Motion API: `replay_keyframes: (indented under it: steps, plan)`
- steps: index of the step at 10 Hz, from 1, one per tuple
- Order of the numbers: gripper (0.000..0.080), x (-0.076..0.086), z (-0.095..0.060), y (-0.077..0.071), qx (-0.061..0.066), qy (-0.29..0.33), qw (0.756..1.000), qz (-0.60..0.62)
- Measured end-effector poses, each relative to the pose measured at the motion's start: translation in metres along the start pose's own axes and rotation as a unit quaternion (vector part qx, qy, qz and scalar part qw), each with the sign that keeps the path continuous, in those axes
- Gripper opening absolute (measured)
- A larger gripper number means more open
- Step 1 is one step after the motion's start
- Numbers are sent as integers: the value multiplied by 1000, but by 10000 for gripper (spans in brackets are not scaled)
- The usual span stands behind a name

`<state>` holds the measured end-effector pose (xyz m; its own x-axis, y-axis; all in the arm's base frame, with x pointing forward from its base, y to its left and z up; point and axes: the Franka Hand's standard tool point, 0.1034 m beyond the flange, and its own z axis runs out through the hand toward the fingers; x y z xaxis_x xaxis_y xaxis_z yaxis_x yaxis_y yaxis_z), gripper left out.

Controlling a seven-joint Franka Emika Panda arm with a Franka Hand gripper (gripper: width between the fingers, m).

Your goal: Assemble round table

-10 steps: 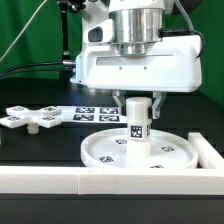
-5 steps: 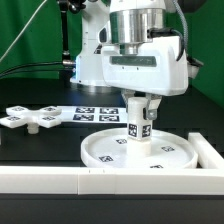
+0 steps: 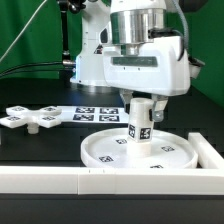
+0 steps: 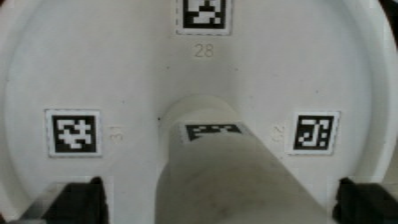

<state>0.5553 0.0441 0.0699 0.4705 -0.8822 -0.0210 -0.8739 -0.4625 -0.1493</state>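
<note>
On the exterior view's left you have the flat cross-shaped piece point(image 3: 30, 118), lying on the black table point(image 3: 40, 150) well apart from everything else in the kit. Just to its right the marker board point(image 3: 88, 113) lies flat on the table, behind the disc. Moving on toward the middle, you reach the large rimmed round disc point(image 3: 105, 150), flat on the table with its tagged face up. The short thick post point(image 3: 138, 130) stands on the disc near its centre, roughly upright, with a tag facing the camera. Straight above the post hangs your gripper point(image 3: 140, 107), the arm's white body filling the upper middle of the view. In the wrist view the two fingertips point(image 4: 80, 200) sit wide to either side of the post, with a clear strip of disc showing between each tip and the post's side, so the hand is spread and grips nothing. Along the front edge and up the exterior view's right runs the long white border wall point(image 3: 60, 182), with the disc's rim close to it.
</note>
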Motion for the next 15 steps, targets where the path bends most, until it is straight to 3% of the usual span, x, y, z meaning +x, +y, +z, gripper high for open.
replay_keyframes:
  steps: [3,8,11,15]
  plan:
    - [649,-2,0,-2,0,3,982,-188]
    - [649,-2,0,-2,0,3,935,-353]
    - [649,-1,-1,-4,-6,7,874,-485]
    - [649,-1,-1,-5,-14,8,774,-634]
